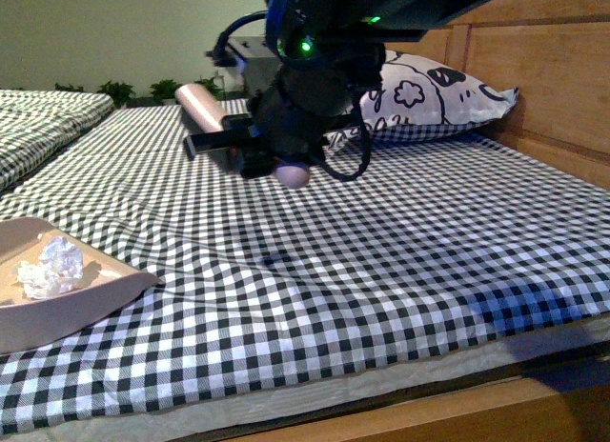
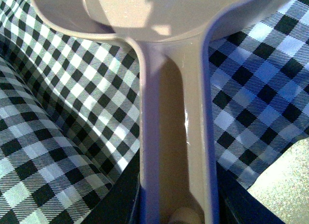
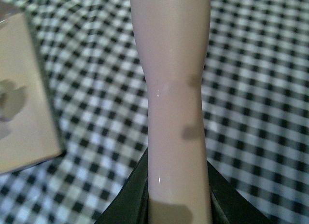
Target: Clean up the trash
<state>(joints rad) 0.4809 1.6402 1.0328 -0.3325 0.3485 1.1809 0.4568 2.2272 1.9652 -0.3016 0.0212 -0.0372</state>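
The trash point(image 1: 52, 266), a crumpled white wad, sits loose in the dustpan point(image 1: 95, 294), whose handle point(image 2: 174, 137) the left gripper point(image 2: 176, 212) clamps, the pan lying out ahead of it. The right gripper point(image 3: 176, 204) clamps a pale brush handle point(image 3: 174, 89) above the bed point(image 1: 381, 271). The wad could roll off the pan's open lip if the left gripper tilts it forward or jerks, or if the brush swings in and knocks the pan.

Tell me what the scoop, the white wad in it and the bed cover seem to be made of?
The dustpan: likely plastic, smooth beige-pink with glossy glints along its handle. The trash: probably tissue or thin paper, matte white and sharply crumpled. The bed cover: woven fabric, matte black-and-white check that folds and wrinkles softly.
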